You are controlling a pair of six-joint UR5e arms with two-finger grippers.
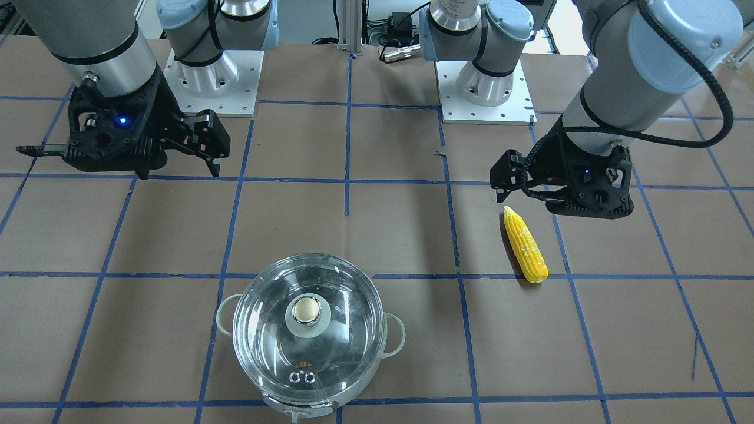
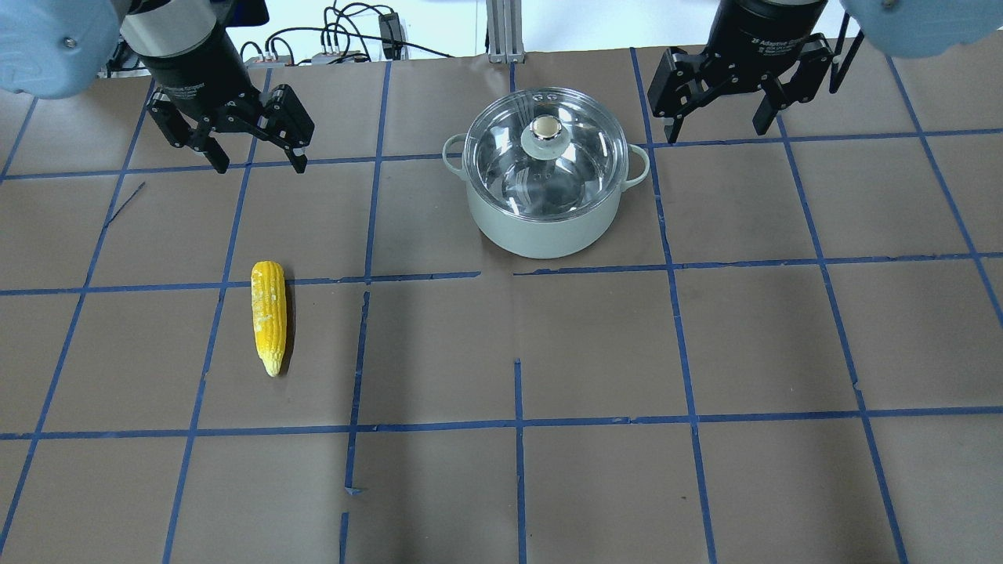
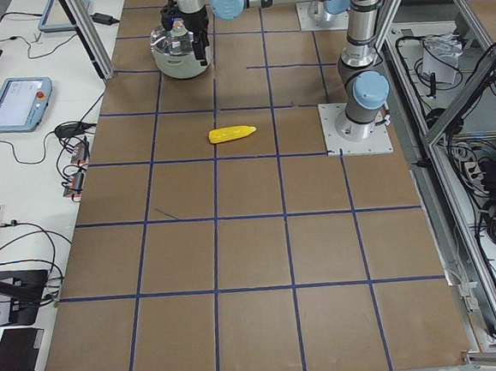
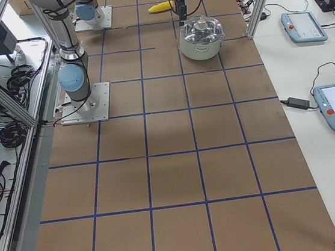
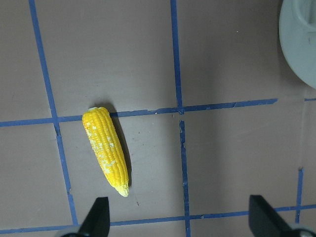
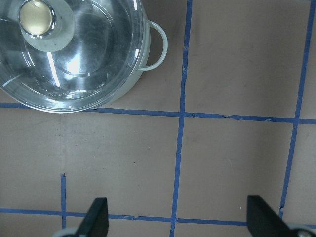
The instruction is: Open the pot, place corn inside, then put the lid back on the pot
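Observation:
The pot (image 2: 541, 231) stands at the far middle of the table with the clear glass lid (image 2: 548, 160) on it, brass knob up. The corn (image 2: 268, 313) lies on the paper at the left, pointed end toward the robot. My left gripper (image 2: 261, 167) is open and empty, hovering above the table beside the corn; its wrist view shows the corn (image 5: 106, 150) between and ahead of the fingers. My right gripper (image 2: 717, 133) is open and empty, hovering to the right of the pot; its wrist view shows the lid (image 6: 69, 49) at the upper left.
Brown paper with a blue tape grid covers the table (image 2: 517, 470). The two arm base plates (image 1: 212, 82) (image 1: 486, 88) sit at the robot's side. Tablets and cables lie on side benches (image 4: 304, 25) off the table.

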